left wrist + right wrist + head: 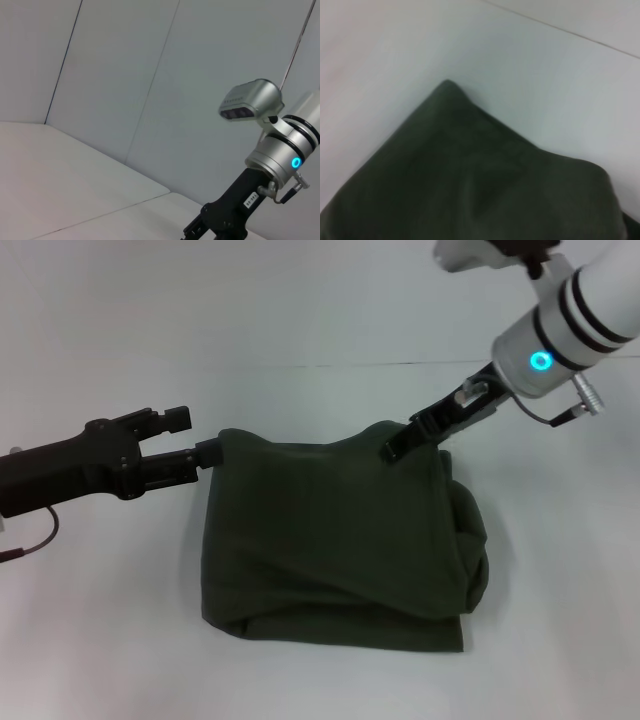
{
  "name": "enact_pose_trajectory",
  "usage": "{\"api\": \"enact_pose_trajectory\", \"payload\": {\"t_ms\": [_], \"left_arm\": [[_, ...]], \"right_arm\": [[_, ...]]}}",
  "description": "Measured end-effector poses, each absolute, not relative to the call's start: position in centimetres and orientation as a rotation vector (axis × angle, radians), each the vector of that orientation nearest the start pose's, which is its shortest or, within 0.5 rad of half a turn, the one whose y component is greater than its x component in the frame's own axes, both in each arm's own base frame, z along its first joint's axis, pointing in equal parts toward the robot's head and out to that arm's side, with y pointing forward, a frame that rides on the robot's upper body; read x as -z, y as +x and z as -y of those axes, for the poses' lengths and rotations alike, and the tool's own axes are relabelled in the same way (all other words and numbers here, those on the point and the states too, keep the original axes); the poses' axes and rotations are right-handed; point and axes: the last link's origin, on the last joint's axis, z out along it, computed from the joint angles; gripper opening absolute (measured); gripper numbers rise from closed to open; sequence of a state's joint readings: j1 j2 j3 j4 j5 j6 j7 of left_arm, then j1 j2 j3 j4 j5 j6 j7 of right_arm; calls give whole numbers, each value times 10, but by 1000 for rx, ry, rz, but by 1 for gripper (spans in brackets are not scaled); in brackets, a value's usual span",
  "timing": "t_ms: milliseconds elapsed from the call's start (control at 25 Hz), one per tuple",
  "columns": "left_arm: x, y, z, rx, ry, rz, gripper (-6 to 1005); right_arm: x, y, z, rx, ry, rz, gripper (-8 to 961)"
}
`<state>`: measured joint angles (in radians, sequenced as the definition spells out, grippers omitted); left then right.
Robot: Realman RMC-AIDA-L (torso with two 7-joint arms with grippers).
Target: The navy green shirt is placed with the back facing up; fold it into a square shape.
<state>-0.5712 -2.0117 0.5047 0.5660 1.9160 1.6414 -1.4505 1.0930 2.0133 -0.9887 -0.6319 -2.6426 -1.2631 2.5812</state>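
Got my left end effector (205, 453) open near one far corner of the shirt (340, 540) and my right end effector (415, 435) open near the other, with the far edge running side to side between them, rest bunched on the worktop (100, 640) toward me.

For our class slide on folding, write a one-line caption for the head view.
Left gripper and right gripper each sit open near a far corner of the folded dark olive-green cotton shirt on the white table.

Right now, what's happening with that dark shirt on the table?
Both arms are folding the navy green shirt on the white table. The left gripper is open near its far left corner and the right gripper near its far right corner. The shirt is already a rough, bunched rectangle, not yet a neat square.
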Motion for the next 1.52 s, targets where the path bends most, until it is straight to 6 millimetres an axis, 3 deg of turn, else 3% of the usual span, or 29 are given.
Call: {"api": "enact_pose_trajectory", "payload": {"t_ms": [440, 920, 1360, 1520], "left_arm": [[-39, -256, -346, 983, -2563, 733, 891], [-42, -257, -346, 975, -2564, 720, 890], [-39, -256, -346, 973, -2569, 707, 890], [-40, -256, -346, 972, -2568, 705, 891]], "right_arm": [[12, 183, -454, -10, -2282, -1525, 857], [23, 197, -449, -224, -2168, -1724, 854], [11, 226, -445, -427, -2033, -1796, 456], [9, 233, -443, -484, -2008, -1796, 369]]}}
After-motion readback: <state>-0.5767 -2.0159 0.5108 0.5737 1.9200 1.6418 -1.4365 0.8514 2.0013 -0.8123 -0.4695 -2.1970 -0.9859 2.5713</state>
